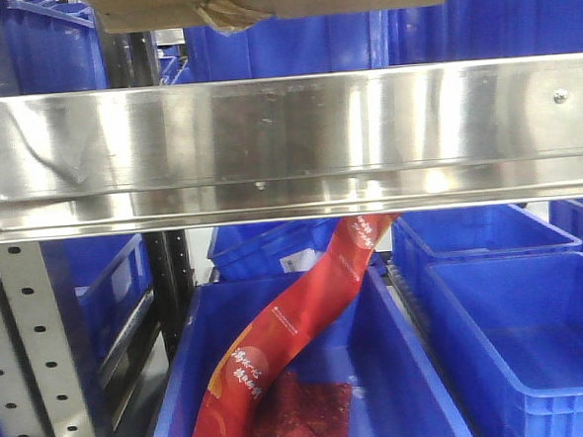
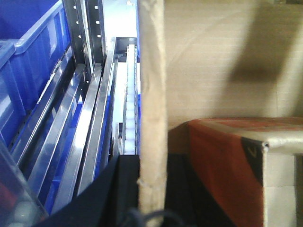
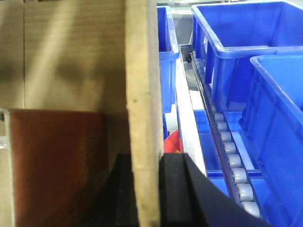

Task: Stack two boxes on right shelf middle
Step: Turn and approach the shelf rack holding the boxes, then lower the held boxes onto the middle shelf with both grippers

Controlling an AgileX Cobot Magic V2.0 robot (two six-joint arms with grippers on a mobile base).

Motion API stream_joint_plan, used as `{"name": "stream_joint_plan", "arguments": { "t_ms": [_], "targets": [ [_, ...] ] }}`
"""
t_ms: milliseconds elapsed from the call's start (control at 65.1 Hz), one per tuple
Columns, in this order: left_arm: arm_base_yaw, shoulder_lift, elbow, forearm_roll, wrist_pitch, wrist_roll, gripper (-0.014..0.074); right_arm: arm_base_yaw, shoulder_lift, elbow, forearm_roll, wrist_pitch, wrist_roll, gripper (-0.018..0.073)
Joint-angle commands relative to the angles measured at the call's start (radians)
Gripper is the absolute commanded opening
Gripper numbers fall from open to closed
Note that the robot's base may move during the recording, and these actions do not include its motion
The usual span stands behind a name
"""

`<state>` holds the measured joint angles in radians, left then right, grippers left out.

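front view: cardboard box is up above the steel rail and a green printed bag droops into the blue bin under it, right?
Not quite: the bag is red, not green, as the front view shows. The cardboard box is above the steel rail, and the bag droops into the blue bin below.

White Chinese chars on red bag (image 1: 289, 337), too blurry to read; no other text.

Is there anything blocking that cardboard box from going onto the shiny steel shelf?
Nothing visible does. The cardboard box hangs above the steel shelf's front rail; only blue bins show behind. The shelf surface itself is hidden.
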<state>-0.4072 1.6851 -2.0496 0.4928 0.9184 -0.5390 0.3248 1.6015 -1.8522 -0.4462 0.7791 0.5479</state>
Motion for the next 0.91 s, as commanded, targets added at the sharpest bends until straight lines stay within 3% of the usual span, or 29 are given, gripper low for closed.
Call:
{"name": "stream_joint_plan", "arguments": {
  "t_ms": [0,169,246,338,461,891],
  "targets": [
    [0.007,-0.010,-0.010,0.011,-0.024,-0.006,-0.0111,-0.004,-0.020,-0.013,-0.029,-0.078,0.004,-0.0154],
    [0.005,-0.010,-0.010,-0.011,0.014,-0.006,-0.0111,-0.004,-0.020,-0.013,-0.019,-0.049,0.004,-0.0154],
    [0.005,-0.010,-0.010,-0.074,0.112,-0.006,-0.0111,-0.004,-0.020,-0.013,0.043,0.031,0.004,-0.0154],
    [0.005,-0.010,-0.001,-0.079,0.219,-0.006,-0.0111,-0.004,-0.018,-0.011,0.120,0.153,0.004,-0.0154],
    [0.005,-0.008,0.004,-0.079,0.280,-0.006,-0.0111,-0.004,-0.015,-0.007,0.129,0.283,0.004,-0.0154],
    [0.005,0.023,0.004,-0.091,0.183,0.008,-0.0110,-0.004,0.044,-0.007,0.127,0.263,0.004,-0.0143]
  ]
}}
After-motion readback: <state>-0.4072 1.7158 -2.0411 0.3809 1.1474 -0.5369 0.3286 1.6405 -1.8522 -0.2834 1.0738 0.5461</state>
